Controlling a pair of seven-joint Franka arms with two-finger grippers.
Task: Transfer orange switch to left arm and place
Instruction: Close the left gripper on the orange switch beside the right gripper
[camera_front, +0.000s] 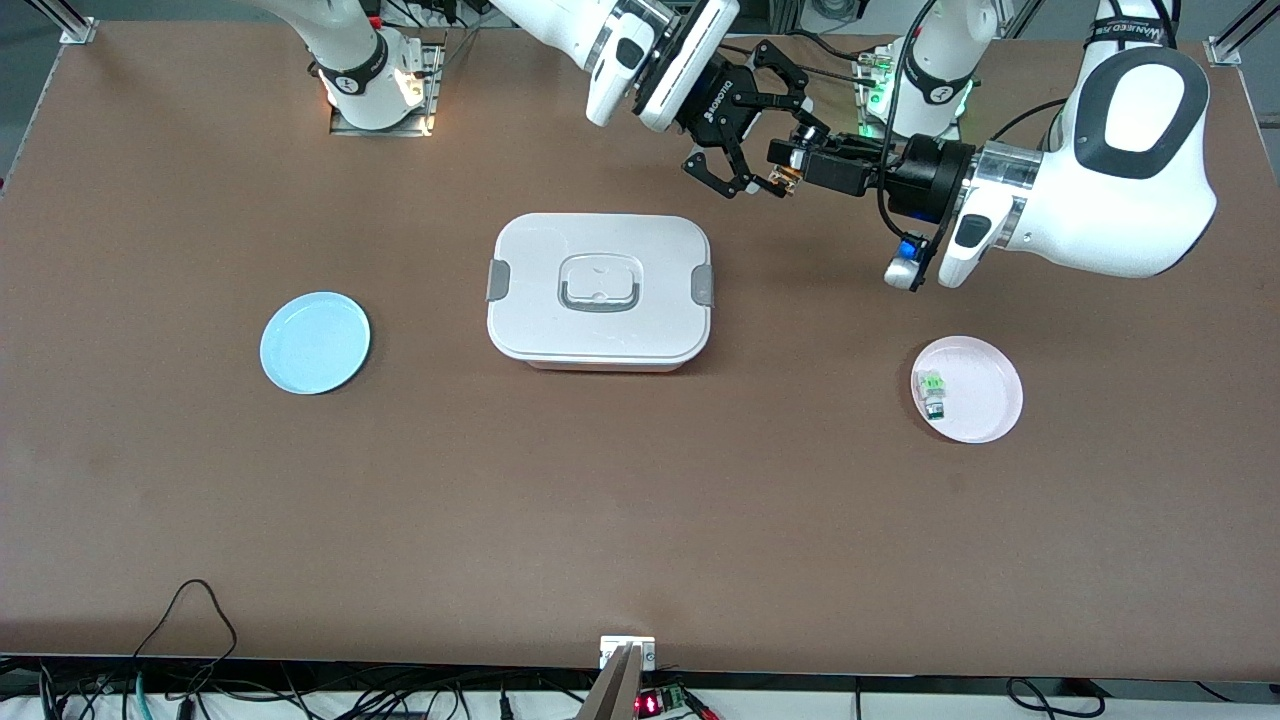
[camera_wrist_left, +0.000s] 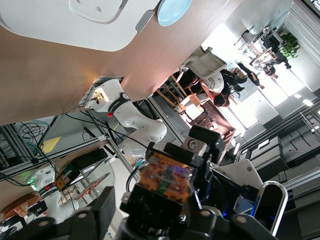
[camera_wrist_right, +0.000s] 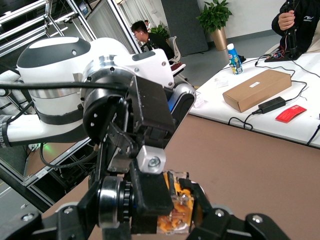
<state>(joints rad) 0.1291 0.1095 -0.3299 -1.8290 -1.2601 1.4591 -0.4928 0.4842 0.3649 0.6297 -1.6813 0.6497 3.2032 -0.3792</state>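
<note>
Fingers (camera_front: 790, 150) of left gripper (camera_front: 783, 168) closing in on the orange switch (camera_front: 783, 180), not yet gripping it, up in the air, over bare worktop (camera_front: 640, 520) between the box and the edge where the arm bases stand. Fingers of right gripper (camera_front: 745, 178) already closed on same switch, from the opposite direction. Both grippers meet nose to nose, switch between them.

Left wrist view: orange switch (camera_wrist_left: 165, 176) sits dead centre between that gripper's own fingers (camera_wrist_left: 95, 212), right gripper's black linkage pressed up against it. Right wrist view: switch (camera_wrist_right: 175, 207) seen as orange-and-clear lump, left gripper's finger (camera_wrist_right: 150, 192) laid across it.

Left arm comes in from its base at top of front view, big white elbow hanging over the worktop toward the left arm's end. Right arm reaches across from its own base, wrist over worktop near centre of base-side edge.

Box (camera_front: 598, 290) closed, lid on, grey clips at both short ends, approx mid-worktop. Neither gripper over it; both sit toward base-side edge from it.

Pink plate (camera_front: 985, 400) toward left arm's end, w/ small green-and-white switch (camera_front: 933, 393) lying on it near rim. Blue plate (camera_front: 314, 342) toward right arm's end, nothing on it.
</note>
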